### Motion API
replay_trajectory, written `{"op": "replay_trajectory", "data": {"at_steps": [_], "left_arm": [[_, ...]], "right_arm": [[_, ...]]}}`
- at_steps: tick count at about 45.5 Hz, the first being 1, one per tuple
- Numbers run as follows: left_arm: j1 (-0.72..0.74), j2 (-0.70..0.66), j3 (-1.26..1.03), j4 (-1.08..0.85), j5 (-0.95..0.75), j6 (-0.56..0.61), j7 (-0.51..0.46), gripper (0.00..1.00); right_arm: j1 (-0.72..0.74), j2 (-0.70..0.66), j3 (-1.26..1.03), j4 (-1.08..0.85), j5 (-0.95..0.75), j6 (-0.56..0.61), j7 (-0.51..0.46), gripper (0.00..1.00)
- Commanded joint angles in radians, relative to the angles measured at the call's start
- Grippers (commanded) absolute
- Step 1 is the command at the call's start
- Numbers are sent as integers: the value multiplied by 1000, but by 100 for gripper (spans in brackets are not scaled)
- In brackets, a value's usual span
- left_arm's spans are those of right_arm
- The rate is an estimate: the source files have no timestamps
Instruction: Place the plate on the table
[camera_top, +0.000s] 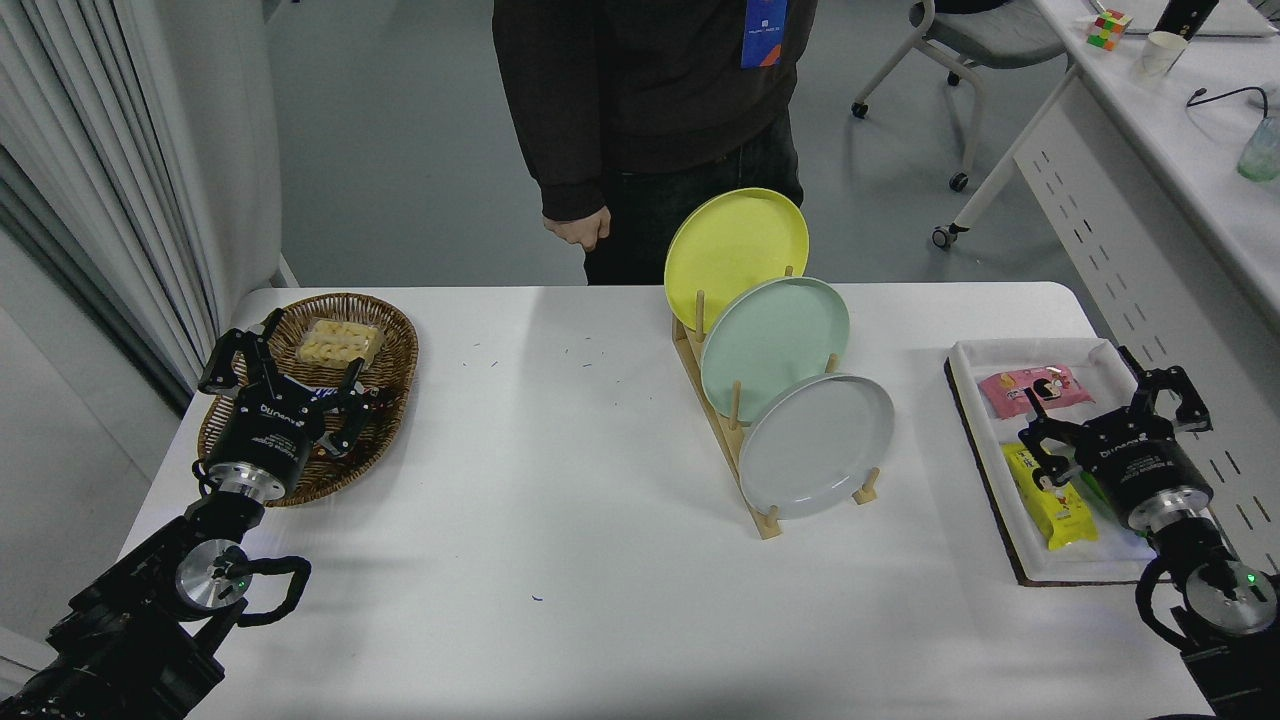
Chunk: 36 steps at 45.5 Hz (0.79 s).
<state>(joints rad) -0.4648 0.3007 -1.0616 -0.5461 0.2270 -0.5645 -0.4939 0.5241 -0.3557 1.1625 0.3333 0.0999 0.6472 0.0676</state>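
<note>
Standing upright in the nearest slot of the wooden rack (722, 420) on the bench (560, 480), grey plate (815, 445) untouched; right hand (1112, 404) open, empty, well apart; left hand (283, 366) open, parked.

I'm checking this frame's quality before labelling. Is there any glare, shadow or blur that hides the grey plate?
Head view: sharp throughout; the grey plate shows only a soft sheen, its rim clear. Head view: lighting even, with faint shadows on the table under the rack. Head view: slight wide-angle bending at the edges.
</note>
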Motion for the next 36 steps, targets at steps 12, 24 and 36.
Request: {"op": "replay_trajectory", "data": {"at_steps": [12,24,36], "left_arm": [[0,0,0,0,0,0,0,98],[0,0,0,0,0,0,0,98],[0,0,0,0,0,0,0,98]], "right_arm": [[10,-97,-4,16,1,3,-121,100],[7,-131,-18,30,-6,9,-169,100],[-16,-144,-20,27,-17,117,-167,100]]}}
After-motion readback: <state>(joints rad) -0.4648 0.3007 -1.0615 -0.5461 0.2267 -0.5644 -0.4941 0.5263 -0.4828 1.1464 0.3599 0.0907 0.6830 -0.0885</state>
